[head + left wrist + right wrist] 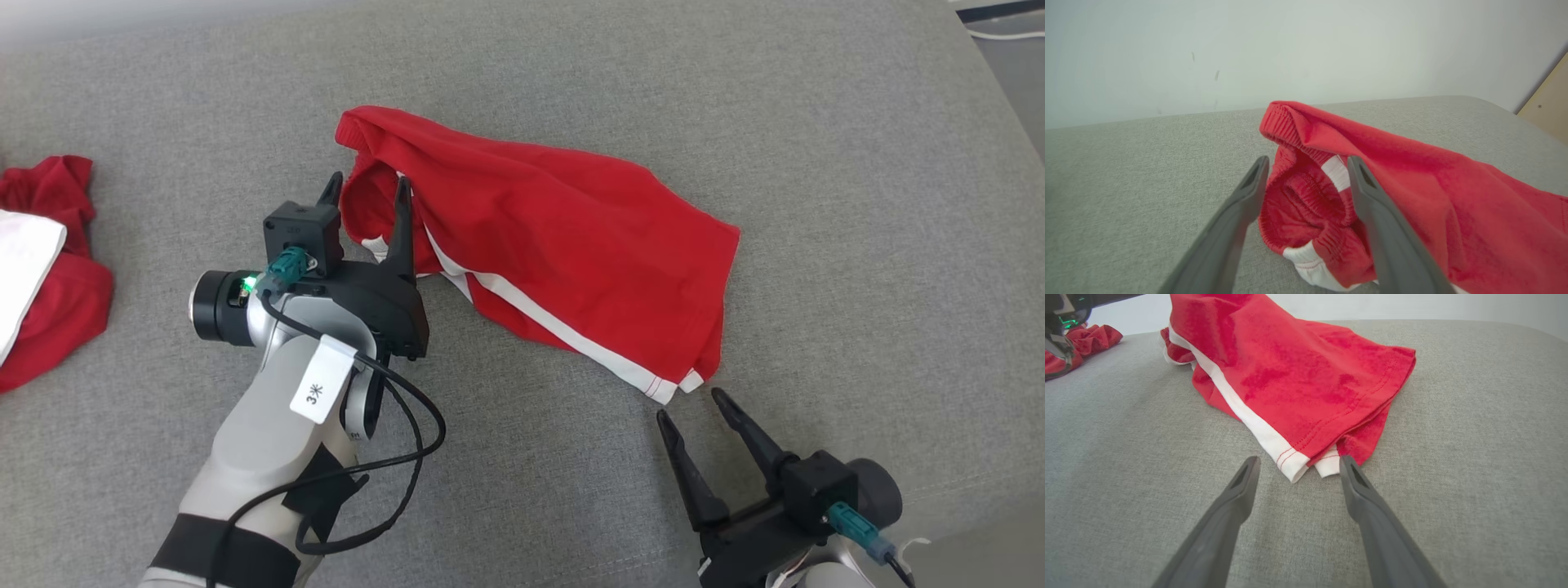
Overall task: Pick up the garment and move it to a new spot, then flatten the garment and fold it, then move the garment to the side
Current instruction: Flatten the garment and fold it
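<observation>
Red white-striped fabric shorts (555, 245) lay rumpled on the grey cloth surface (735, 106), left claw (368, 180) wide astride the 9 o'clock waistband (1306, 200), right claw (691, 404) wide and empty by the 5 o'clock hem (1306, 461); flattening and folding judged outstanding.

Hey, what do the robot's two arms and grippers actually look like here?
The left gripper and right gripper each have two long, dark grey tapering fingers on black bodies with teal connectors. The left forearm is pale grey with black bands, a looping black cable, a green light and a white tag marked 3.
</observation>
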You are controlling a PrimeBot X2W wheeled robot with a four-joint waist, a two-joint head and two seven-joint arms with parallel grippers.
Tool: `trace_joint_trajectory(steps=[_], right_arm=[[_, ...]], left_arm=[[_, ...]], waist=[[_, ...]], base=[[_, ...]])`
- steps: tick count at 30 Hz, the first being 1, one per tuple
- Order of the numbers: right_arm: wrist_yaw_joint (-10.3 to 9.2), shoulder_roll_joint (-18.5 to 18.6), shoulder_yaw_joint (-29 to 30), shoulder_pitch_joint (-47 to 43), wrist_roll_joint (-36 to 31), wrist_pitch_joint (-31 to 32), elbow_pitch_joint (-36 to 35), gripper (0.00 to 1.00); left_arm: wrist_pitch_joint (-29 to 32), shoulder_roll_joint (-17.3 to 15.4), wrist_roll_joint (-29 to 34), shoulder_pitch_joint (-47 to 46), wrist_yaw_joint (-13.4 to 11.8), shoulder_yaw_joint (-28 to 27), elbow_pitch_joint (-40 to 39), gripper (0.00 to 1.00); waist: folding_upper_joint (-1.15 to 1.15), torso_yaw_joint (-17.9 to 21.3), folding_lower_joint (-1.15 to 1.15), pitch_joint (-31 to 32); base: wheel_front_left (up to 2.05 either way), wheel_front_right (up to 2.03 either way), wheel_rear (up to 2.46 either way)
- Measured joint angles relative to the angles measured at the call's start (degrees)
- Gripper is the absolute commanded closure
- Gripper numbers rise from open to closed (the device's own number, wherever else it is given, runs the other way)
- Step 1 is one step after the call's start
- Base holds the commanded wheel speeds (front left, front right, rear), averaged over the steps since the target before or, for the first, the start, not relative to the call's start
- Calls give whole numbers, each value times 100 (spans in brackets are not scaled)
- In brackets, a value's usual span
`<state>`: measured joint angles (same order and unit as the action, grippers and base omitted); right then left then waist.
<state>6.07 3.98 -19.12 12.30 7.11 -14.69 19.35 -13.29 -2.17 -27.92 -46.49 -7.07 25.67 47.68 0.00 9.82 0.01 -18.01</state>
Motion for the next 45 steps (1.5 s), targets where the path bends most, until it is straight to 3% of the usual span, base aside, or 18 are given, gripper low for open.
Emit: trace_joint_trajectory(steps=[23, 26, 28, 31, 37, 42, 45], right_arm=[[51, -36, -24, 243, 321, 0, 724, 0], [56, -43, -19, 269, 364, 0, 750, 16], [57, -46, 20, 269, 411, 0, 750, 21], [57, -46, 46, 274, 421, 0, 768, 48], [57, -49, 79, 372, 456, 0, 846, 64], [57, -54, 135, 421, 474, 0, 854, 100], [57, -57, 158, 485, 474, 0, 847, 100]], left_arm=[[-102, 8, -122, 618, 103, 444, -454, 0], [-102, 3, -125, 668, 102, 437, -587, 0], [-102, 4, -125, 725, 102, 438, -621, 0], [-102, 2, -125, 734, 101, 433, -670, 0], [-103, 4, -124, 843, 94, 382, -767, 0], [-103, 3, -115, 857, 53, 294, -782, 0], [-103, 3, -107, 881, 53, 267, -802, 0]], waist=[[0, -458, 0, 58], [0, -477, 0, 60], [0, -484, 0, 60], [0, -488, -1, 61], [0, -483, 0, 60], [0, -469, 0, 55], [0, -462, 0, 55]], base=[[0, 0, 0], [0, 0, 0], [0, 0, 0], [0, 0, 0], [0, 0, 0], [0, 0, 0], [0, 0, 0]])
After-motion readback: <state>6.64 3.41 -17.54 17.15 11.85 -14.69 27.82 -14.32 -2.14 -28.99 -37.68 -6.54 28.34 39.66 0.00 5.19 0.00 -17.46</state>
